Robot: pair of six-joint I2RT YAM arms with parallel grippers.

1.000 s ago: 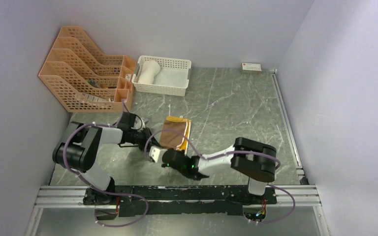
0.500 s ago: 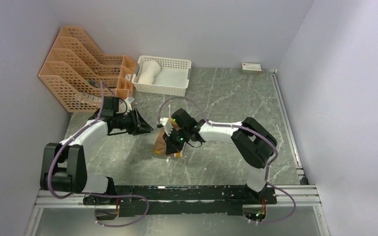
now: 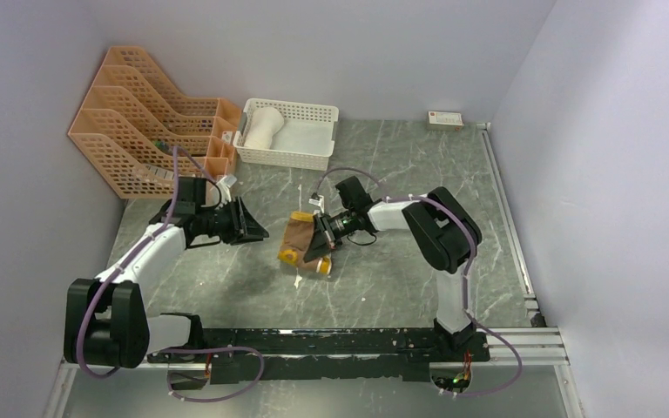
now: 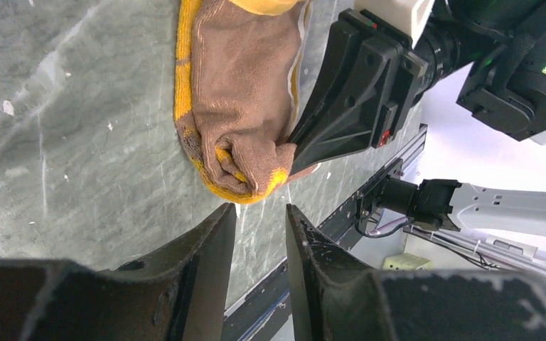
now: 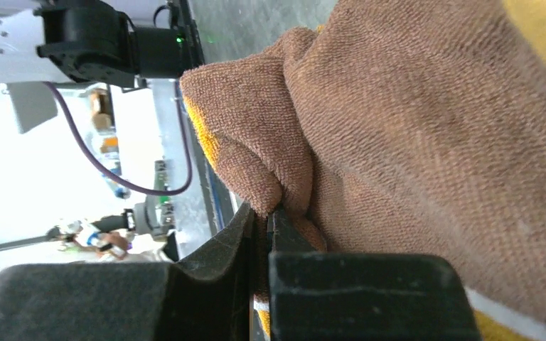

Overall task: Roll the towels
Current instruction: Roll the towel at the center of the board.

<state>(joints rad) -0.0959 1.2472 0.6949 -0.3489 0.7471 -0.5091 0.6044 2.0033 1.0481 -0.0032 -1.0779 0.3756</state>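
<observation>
The brown towel with mustard-yellow patches point(image 3: 297, 237) lies bunched and partly folded on the marble table, mid-left. My right gripper point(image 3: 318, 245) is at its right edge, shut on a fold of it; the pinch shows in the right wrist view point(image 5: 269, 213) against the brown cloth point(image 5: 434, 142). My left gripper point(image 3: 250, 228) is open and empty, a short way left of the towel, and points at it. In the left wrist view the towel's rolled end point(image 4: 245, 106) lies just beyond my open gripper point(image 4: 261, 209). The cream-white towel point(image 3: 261, 127) lies rolled in the basket.
The white lattice basket point(image 3: 283, 159) stands at the back centre. Orange file racks point(image 3: 148, 122) stand at the back left. A small white box point(image 3: 445, 119) lies at the back wall on the right. A metal rail point(image 3: 505, 218) runs along the table's right edge.
My right arm kept its grip on the towel and shifted it a little back. My left gripper drew back left, off the towel.
</observation>
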